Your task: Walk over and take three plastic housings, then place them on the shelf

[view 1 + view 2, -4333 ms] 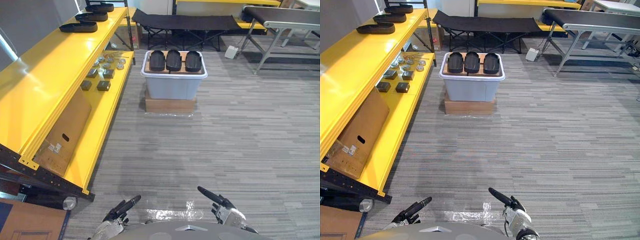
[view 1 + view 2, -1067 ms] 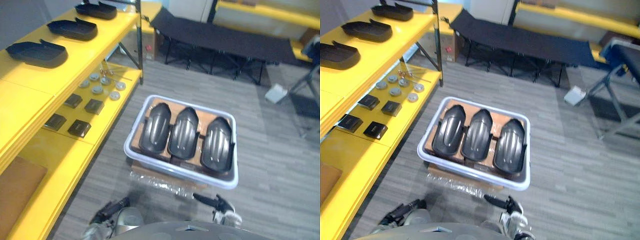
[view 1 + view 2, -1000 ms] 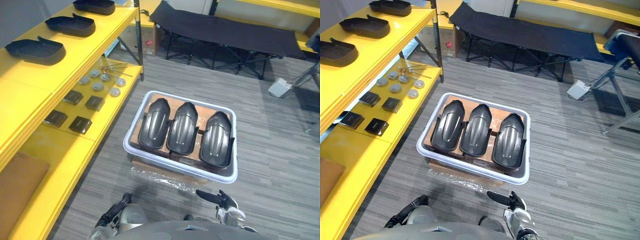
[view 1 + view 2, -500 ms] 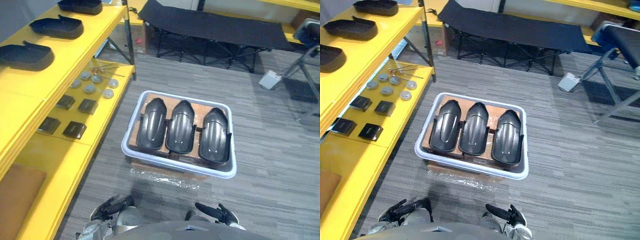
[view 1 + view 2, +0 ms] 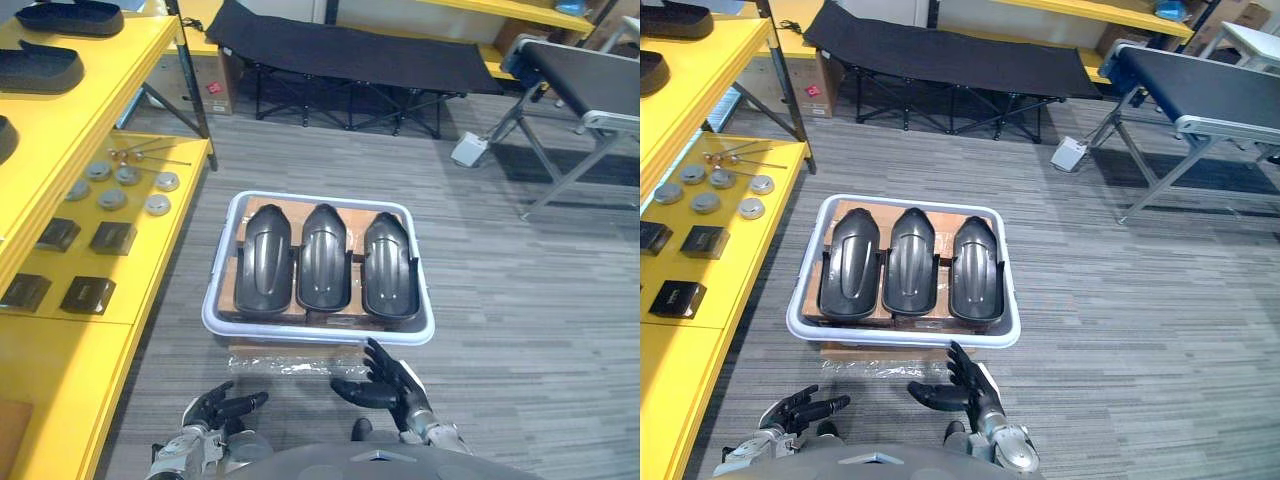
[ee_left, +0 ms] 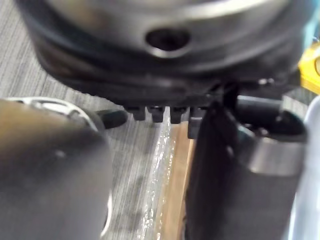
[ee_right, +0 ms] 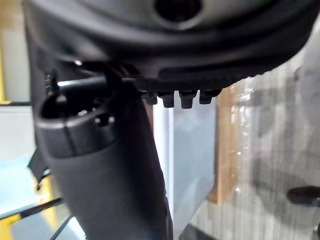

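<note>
Three dark plastic housings lie side by side in a white bin (image 5: 318,331): the left housing (image 5: 262,262), the middle housing (image 5: 324,256) and the right housing (image 5: 389,266). The bin stands on a low cardboard box on the grey floor, straight ahead of me. My right hand (image 5: 392,383) is raised just short of the bin's near rim, fingers spread and holding nothing. Low at the view's bottom left, my left hand (image 5: 214,410) hangs with relaxed fingers, also holding nothing. More dark housings (image 5: 40,68) rest on the top of the yellow shelf (image 5: 60,150) at the left.
The yellow shelf's lower level carries small dark blocks (image 5: 88,294) and round metal parts (image 5: 112,199). A black folding cot (image 5: 340,50) stands behind the bin. A conveyor on a metal frame (image 5: 575,85) is at the right rear.
The camera has come closer and swung right, so the bin sits nearer and more centred. My right hand has risen toward the bin's near rim with fingers spread.
</note>
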